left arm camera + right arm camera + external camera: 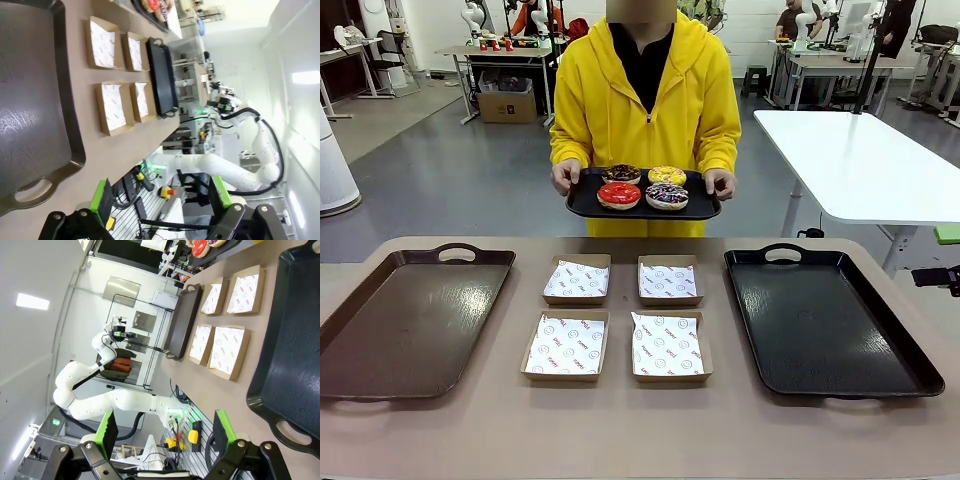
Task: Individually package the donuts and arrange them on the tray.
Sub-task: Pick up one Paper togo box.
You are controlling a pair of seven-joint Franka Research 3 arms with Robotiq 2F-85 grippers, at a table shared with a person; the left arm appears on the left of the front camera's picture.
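Left tool and right tool: jaws wide apart, nothing gripped, off the tabletop. Donuts, upper centre of front view, are carried on a person's small black tray, lying flat, holes up. They are round, so no long axis. Risks judged: glaze smeared by the pads, or a donut slid off if the tray is tilted.

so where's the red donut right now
In the front view the red donut sits on the black tray the person holds beyond the table, left of the sprinkled donut, in front of the chocolate donut.
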